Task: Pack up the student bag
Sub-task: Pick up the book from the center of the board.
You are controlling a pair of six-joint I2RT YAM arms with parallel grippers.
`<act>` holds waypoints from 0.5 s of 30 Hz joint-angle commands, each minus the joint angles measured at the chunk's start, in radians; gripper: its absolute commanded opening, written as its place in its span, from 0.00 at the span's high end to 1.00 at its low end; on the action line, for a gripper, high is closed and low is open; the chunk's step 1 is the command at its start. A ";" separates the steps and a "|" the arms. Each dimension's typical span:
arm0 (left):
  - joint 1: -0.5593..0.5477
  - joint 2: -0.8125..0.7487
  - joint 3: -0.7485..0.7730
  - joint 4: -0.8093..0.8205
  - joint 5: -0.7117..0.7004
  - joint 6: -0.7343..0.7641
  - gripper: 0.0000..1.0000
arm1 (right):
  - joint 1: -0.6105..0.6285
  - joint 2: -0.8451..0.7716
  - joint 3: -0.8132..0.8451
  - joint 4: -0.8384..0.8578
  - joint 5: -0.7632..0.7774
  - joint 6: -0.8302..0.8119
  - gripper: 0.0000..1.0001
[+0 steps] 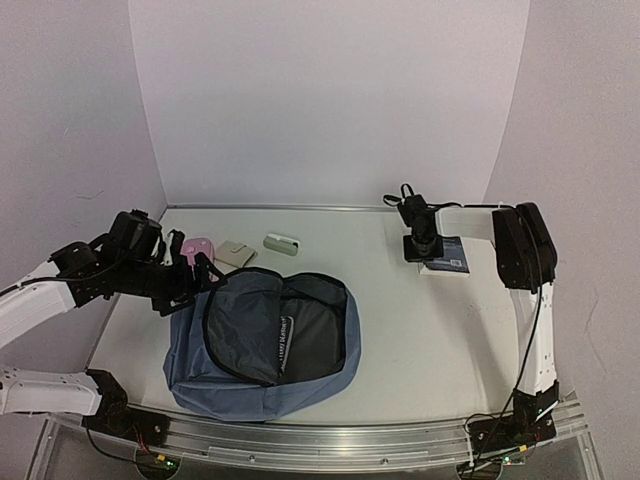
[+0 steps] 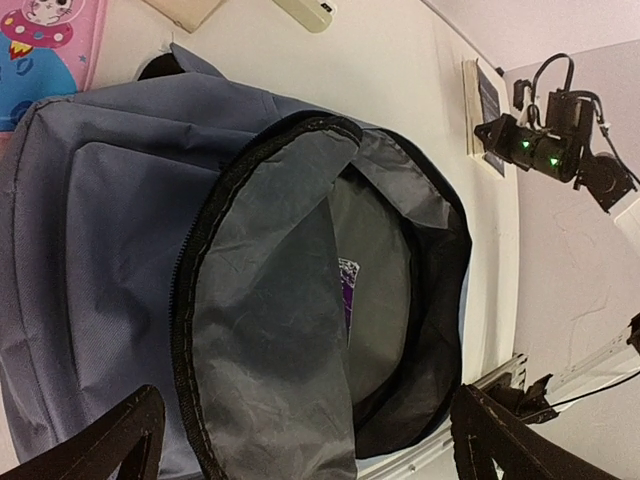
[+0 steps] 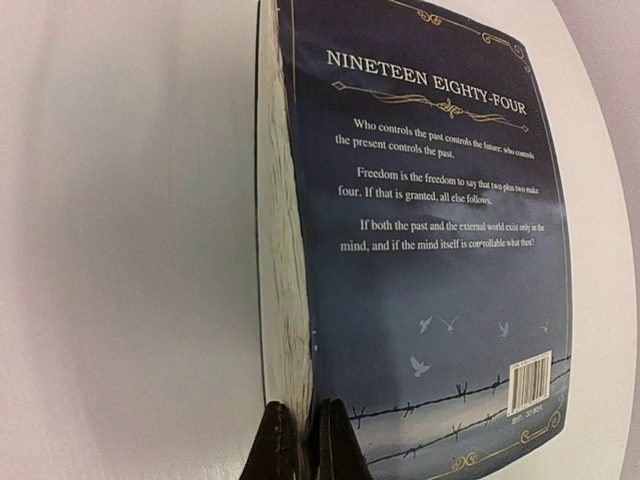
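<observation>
The student bag [image 1: 262,340] is a dusty-blue backpack lying flat at the front left, its main compartment unzipped and the grey lining [image 2: 280,330] showing. A purple-and-white item [image 2: 347,285] lies inside it. My left gripper [image 1: 195,278] hovers over the bag's far left edge with its jaws wide open and empty; in the left wrist view [image 2: 305,415] its fingers straddle the opening. My right gripper [image 1: 425,250] is shut on the near edge of a dark blue paperback [image 1: 447,259], "Nineteen Eighty-Four" [image 3: 430,250]. Its fingertips [image 3: 275,440] pinch the cover and outer pages.
A pink pencil case [image 1: 197,250], a beige flat item [image 1: 236,254] and a small white-green case [image 1: 283,243] lie behind the bag. The pencil case also shows in the left wrist view [image 2: 40,40]. White walls close in the back and both sides. A metal rail [image 1: 330,440] runs along the front edge.
</observation>
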 commanded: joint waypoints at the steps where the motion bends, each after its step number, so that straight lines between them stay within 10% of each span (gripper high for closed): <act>1: -0.002 0.074 0.062 0.115 0.079 0.052 0.00 | -0.012 -0.137 -0.123 0.072 -0.238 0.036 1.00; 15: -0.148 0.391 0.203 0.529 0.091 0.038 0.00 | -0.011 -0.614 -0.704 0.451 -0.780 0.285 1.00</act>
